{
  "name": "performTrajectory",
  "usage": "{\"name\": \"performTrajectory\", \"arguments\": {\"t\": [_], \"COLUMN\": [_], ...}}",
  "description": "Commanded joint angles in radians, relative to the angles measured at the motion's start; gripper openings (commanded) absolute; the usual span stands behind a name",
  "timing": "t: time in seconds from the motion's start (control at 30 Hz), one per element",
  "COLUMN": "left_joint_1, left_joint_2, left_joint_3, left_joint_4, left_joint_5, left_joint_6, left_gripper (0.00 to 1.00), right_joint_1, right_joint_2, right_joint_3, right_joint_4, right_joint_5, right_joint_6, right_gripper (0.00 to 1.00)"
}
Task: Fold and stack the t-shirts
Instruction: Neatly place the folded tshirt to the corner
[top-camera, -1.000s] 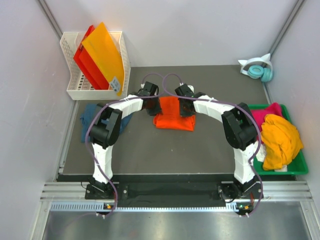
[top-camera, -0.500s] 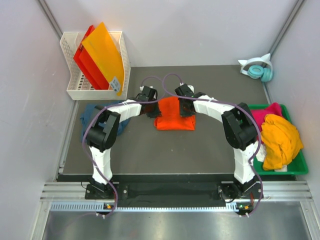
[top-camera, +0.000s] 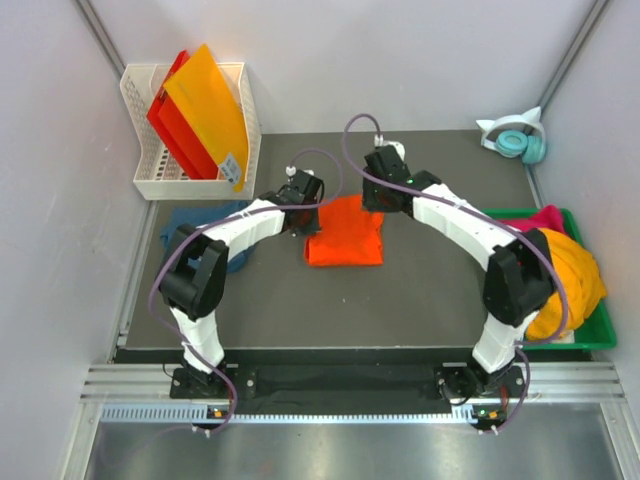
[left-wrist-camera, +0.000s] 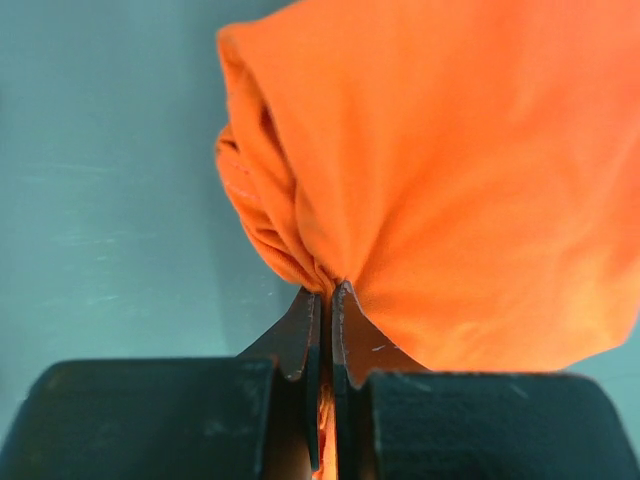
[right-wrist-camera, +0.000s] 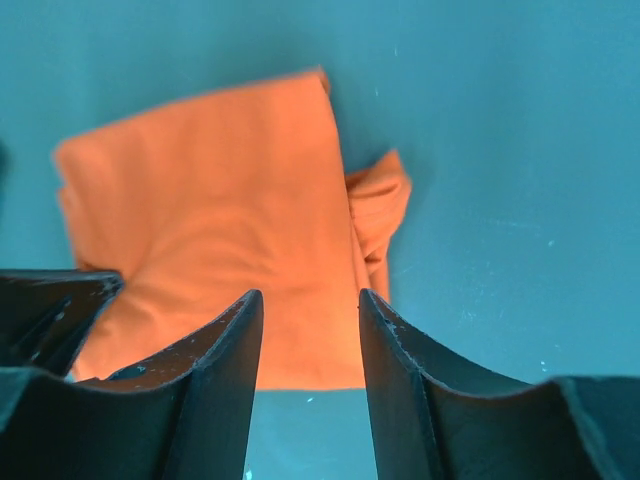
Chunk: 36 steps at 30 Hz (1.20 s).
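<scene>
Right pincer (right-wrist-camera: 308, 300) has lifted off, parted; left pincer (left-wrist-camera: 326, 292) clamps orange t-shirt (top-camera: 345, 238).

Both arms are built alike. The left arm (top-camera: 250, 222) and the right arm (top-camera: 455, 220) are made of white, rounded links joined by chunky black joint housings, and each rises from a small black base (top-camera: 195, 382) at the near edge. A thin purple-grey cable (top-camera: 350, 135) runs loosely along each arm, bowing out in open loops. The jaws are matte black wedges — their inner edges scuffed and flecked with pale scratches.
</scene>
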Motion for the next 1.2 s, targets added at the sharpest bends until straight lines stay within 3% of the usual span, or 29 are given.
{"name": "performTrajectory", "arguments": {"t": [0.0, 0.43, 0.8, 1.17], "left_joint_1": [0.005, 0.006, 0.035, 0.081], "left_joint_2": [-0.12, -0.296, -0.439, -0.503], "left_joint_3": [0.055, 0.109, 0.074, 0.045], "left_joint_4": [-0.042, -0.126, -0.203, -0.29], "left_joint_5": [-0.074, -0.235, -0.47, -0.553], "left_joint_6": [0.034, 0.041, 0.008, -0.023], "left_gripper": [0.0, 0.0, 0.0, 0.0], "right_joint_1": [0.0, 0.0, 0.0, -0.001], "right_joint_2": [-0.116, -0.248, -0.303, -0.323], "right_joint_3": [-0.005, -0.243, -0.312, -0.372], "right_joint_4": [-0.002, 0.041, 0.07, 0.1], "right_joint_5": [0.029, 0.024, -0.005, -0.019], "right_joint_6": [0.018, 0.021, 0.021, 0.014], "right_gripper": [0.43, 0.41, 0.41, 0.41]}}
